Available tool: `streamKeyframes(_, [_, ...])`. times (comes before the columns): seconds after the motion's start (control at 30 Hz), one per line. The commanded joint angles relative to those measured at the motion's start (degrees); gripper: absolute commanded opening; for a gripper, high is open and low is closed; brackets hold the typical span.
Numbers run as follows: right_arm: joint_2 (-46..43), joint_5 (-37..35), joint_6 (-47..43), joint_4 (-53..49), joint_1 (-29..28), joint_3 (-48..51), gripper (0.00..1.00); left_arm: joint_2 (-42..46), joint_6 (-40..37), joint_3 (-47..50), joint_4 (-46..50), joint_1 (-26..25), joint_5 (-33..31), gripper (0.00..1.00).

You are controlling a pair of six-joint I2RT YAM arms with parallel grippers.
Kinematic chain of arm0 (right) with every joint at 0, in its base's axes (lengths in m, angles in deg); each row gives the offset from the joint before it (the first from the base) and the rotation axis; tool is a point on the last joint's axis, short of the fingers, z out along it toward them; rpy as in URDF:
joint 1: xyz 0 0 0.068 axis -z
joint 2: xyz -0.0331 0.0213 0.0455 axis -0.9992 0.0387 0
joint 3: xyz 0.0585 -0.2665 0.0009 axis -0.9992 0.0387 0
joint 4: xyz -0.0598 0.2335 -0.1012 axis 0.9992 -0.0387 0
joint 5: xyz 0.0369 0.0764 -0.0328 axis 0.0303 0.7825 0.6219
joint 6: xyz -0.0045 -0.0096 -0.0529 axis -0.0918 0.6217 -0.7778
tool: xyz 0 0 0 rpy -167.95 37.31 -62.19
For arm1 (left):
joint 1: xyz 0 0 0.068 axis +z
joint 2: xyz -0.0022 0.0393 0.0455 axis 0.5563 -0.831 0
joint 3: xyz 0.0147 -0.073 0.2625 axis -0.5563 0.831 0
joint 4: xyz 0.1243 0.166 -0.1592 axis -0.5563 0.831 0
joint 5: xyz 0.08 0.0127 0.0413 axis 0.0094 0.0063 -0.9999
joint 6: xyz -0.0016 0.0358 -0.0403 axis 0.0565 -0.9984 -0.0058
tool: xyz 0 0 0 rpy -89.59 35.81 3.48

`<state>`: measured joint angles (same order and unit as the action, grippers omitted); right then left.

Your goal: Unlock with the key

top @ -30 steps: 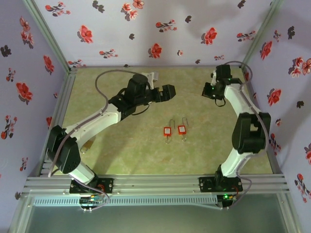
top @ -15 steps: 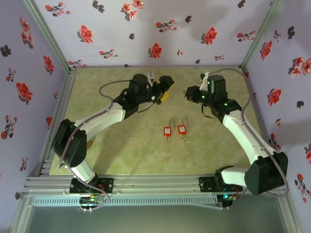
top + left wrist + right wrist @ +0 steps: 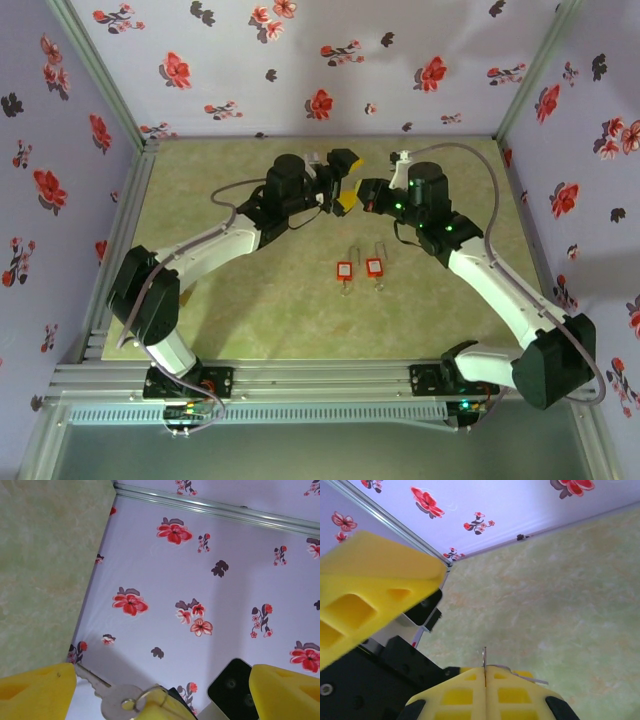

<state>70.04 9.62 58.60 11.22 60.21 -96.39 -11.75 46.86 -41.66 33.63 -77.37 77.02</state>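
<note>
My right gripper (image 3: pixel 485 670) is shut on a silver key (image 3: pixel 484 656), which stands edge-on out of its yellow fingertips. In the left wrist view the key (image 3: pixel 116 699) and its ring lie between my left gripper's (image 3: pixel 162 680) wide-open yellow fingers (image 3: pixel 37 692), with the blade pointing at the left one. From above, the left gripper (image 3: pixel 347 182) and the right gripper (image 3: pixel 366 194) meet in mid-air over the back middle of the table. Two red padlocks (image 3: pixel 345 270) (image 3: pixel 374 267) lie side by side on the green mat in front of them.
Floral walls (image 3: pixel 300 70) close in the back and both sides, with metal rails (image 3: pixel 130 215) along the mat's edges. Something small and brass-coloured (image 3: pixel 180 298) lies near the left arm's lower link. Open mat (image 3: pixel 300 320) stretches in front of the padlocks.
The right arm has swung in from the back right corner to the middle, bringing the key between the left gripper's fingers. The left gripper has shifted a little to the right.
</note>
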Motion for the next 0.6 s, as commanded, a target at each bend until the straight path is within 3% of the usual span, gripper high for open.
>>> streamKeyframes(0.0, [-0.2,-1.0,-0.3,4.5,-0.8,0.5,0.00,0.7,4.8,1.8,-4.3,-0.6,-1.6,0.90])
streamKeyframes(0.57, [0.8,-2.4,-1.3,6.7,-1.3,1.7,0.00,1.4,10.7,2.0,-5.6,-1.6,-1.6,0.90])
